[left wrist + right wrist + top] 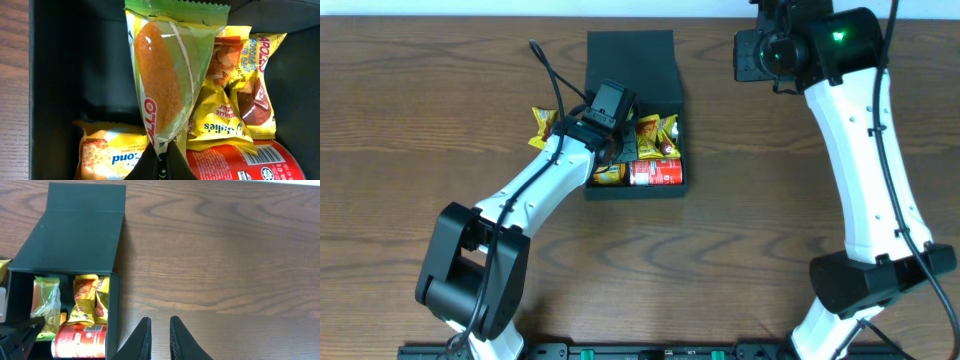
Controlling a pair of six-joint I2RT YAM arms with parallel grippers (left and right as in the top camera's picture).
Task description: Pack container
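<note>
Overhead, a wooden table (410, 90) fills the view. Toward the left, a loose yellow snack packet (541, 124) lies on the wood just beside the left wall of the container (635, 192).

The left arm reaches in from the near left corner, with the left gripper (163, 161) hanging over the left half of the box. Its pincer is clamped on the bottom seam of a green-and-yellow snack packet (165, 80), which stands upright above the contents. In the left wrist view, bare dark box floor (75, 65) shows between this packet and the left wall. A cracker packet (105, 150) lies flat at the near left corner.

The container sits at the upper middle of the table, open. Its flap lid (630, 55) is folded back flat toward the far edge. The right half is crowded: yellow snack packets (225, 115) lean together, and a red can (657, 173) lies on its side against the near wall.

Right of the box comes a wide stretch of bare wood. The right gripper (160, 325) hovers over it, well apart from the container, its fingers a narrow slit apart with nothing between them.
</note>
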